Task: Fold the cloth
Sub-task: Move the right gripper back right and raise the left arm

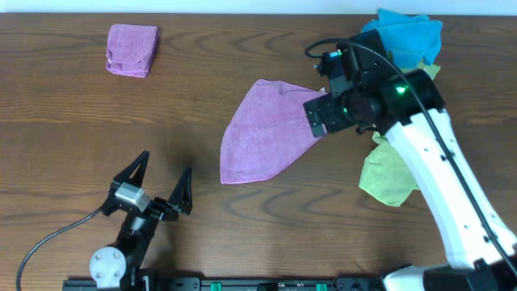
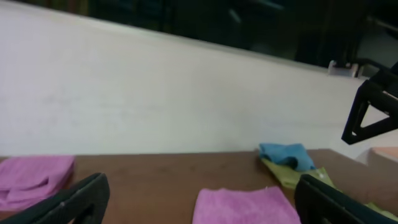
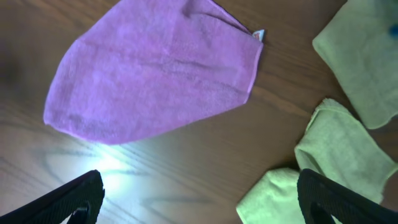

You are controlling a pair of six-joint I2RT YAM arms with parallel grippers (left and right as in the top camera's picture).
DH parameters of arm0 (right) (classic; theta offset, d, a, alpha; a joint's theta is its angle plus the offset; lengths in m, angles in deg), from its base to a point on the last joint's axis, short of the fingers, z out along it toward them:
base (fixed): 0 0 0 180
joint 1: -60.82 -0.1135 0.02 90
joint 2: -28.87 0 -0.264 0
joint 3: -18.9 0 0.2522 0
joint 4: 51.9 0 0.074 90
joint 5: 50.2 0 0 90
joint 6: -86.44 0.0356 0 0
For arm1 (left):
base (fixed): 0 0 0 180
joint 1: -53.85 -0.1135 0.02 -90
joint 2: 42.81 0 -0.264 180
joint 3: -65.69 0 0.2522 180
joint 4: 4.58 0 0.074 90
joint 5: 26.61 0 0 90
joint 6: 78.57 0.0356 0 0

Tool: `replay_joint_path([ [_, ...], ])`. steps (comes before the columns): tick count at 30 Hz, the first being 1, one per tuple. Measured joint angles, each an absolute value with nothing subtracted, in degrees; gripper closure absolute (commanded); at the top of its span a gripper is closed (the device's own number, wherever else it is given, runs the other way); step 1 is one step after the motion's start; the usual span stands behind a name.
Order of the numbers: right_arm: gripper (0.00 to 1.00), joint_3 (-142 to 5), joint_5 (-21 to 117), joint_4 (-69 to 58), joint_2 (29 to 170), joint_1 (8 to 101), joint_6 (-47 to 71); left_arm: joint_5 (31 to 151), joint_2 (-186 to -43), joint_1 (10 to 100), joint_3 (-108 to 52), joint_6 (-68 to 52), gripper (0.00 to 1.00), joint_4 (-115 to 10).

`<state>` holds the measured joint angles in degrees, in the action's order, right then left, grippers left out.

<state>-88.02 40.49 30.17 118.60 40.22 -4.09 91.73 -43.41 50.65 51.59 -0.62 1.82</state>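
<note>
Although the overhead view gives me most of the cloth (image 1: 262,133), lying flat on the table (image 1: 65,121) just right of frame centre, its right-hand corner is lost under the right gripper (image 1: 319,113), and I cannot tell whether the fabric is one layer or doubled. Only the right wrist view shows that corner, with the small white tag (image 3: 259,35) on it near the top of the frame. From the left wrist camera I get just a strip of the cloth, cut off by the bottom edge, and the picture is soft. The right arm (image 1: 436,162) reaches in from the lower right and covers part of the yellow-green cloths (image 1: 389,174); the blue cloth (image 1: 404,36) beyond it lies just inside the top edge. A folded purple pad (image 1: 132,49) sits well apart at upper left. The right gripper's fingers are spread wide and hold nothing, with bare wood between them in its own camera. The left gripper (image 1: 164,174) sits at lower left, well apart from the cloth, aimed toward upper right, fingers likewise splayed and empty; its camera looks low across the tabletop at a white wall (image 2: 155,93).
</note>
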Motion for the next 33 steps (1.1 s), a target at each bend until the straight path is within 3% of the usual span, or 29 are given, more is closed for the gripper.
replay_joint_path([
  [19, 0.01, -88.02, 40.51, 28.82, 114.29, 41.03, -7.64, 89.59, -48.92, 50.65, 51.24, -3.4, 0.05, -1.94],
  [27, 0.01, -88.02, 40.27, 28.88, 114.29, 41.51, -7.74, 88.74, -73.49, 50.65, 36.62, -1.39, 0.04, -1.57],
  [33, 0.01, -88.02, 39.86, 29.14, 113.4, 50.1, -6.94, 94.99, -101.83, 50.73, 21.49, 0.38, 0.05, -4.61],
])
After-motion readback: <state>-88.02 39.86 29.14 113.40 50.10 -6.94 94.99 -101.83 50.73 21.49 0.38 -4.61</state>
